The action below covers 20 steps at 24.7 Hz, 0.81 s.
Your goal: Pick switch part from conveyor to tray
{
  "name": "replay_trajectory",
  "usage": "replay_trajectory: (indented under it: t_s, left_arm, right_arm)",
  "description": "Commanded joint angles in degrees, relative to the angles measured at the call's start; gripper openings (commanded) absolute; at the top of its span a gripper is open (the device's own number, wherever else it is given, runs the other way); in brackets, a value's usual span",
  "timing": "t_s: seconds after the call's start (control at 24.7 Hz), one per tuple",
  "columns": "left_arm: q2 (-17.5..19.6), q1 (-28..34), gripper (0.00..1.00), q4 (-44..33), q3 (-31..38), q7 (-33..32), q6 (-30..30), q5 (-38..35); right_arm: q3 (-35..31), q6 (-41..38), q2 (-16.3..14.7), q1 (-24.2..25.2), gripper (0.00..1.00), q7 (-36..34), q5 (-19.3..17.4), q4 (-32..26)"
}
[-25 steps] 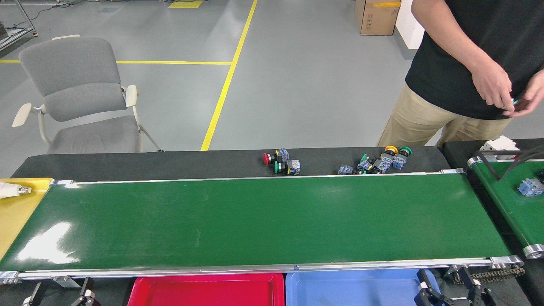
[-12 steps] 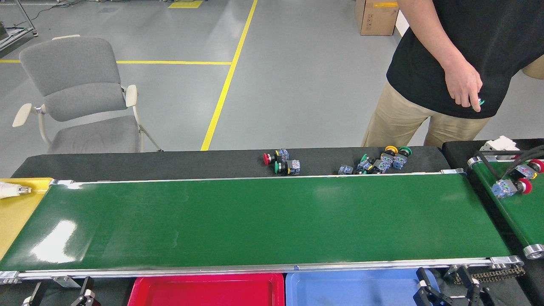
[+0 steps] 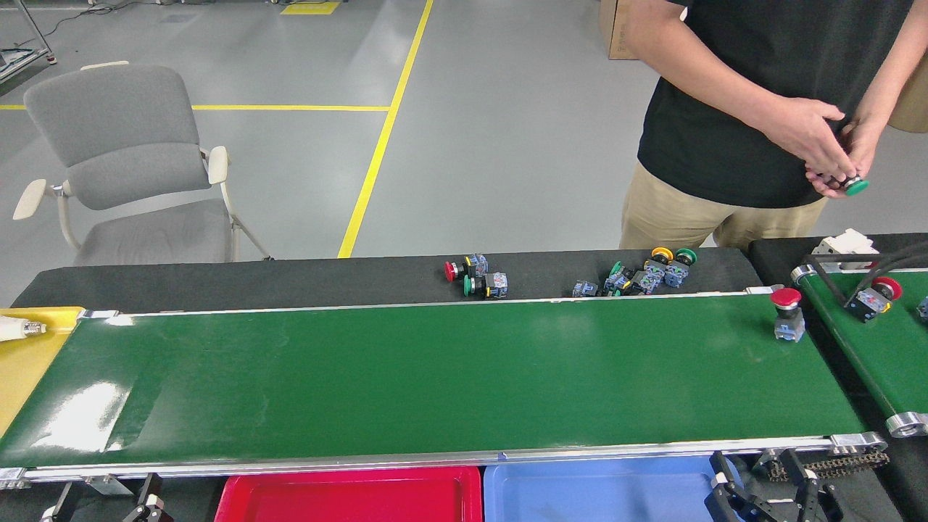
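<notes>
Head view: glossy green conveyor (image 3: 435, 377) carries a red-capped switch part (image 3: 788, 315) at its right end; beyond it, grey floor (image 3: 507, 130). Both pincers are wide open.

A red-capped switch part (image 3: 787, 313) now stands upright at the far right end of the conveyor (image 3: 435, 377), which was bare before. On the second belt (image 3: 881, 348) only one red-capped part (image 3: 873, 296) shows near its top, where two lay a moment ago. The person (image 3: 761, 109) now stands with both hands (image 3: 834, 148) together, holding a green-capped part (image 3: 855, 186)
</notes>
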Motion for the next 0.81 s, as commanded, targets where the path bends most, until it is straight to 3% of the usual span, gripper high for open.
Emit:
replay_trajectory:
  t_s: [0.0, 0.2, 0.36, 0.61, 0.77]
  left_arm:
    - [0.29, -0.40, 1.00, -0.49, 0.26, 0.36, -0.27, 0.06]
    - [0.46, -0.49, 1.00, -0.49, 0.17, 0.36, -0.27, 0.06]
    - [0.64, -0.58, 1.00, -0.49, 0.08, 0.36, -0.27, 0.06]
    - [0.81, -0.58, 1.00, -0.40, 0.08, 0.36, -0.27, 0.06]
    - [0.81, -0.58, 1.00, -0.40, 0.08, 0.36, -0.36, 0.06]
  right_arm:
    - [-0.08, 0.32, 0.06, -1.49, 0.99, 0.53, -0.10, 0.04]
    - [-0.52, 0.58, 0.06, -3.78, 0.99, 4.05, -0.27, 0.92]
    - [-0.43, 5.94, -1.61, -8.17, 0.99, 5.02, -0.27, 4.18]
    - [2.03, 7.17, -4.51, -23.20, 0.98, 8.88, 0.87, 17.71]
    - [8.00, 12.62, -4.68, -28.30, 0.98, 8.79, 2.19, 24.48]
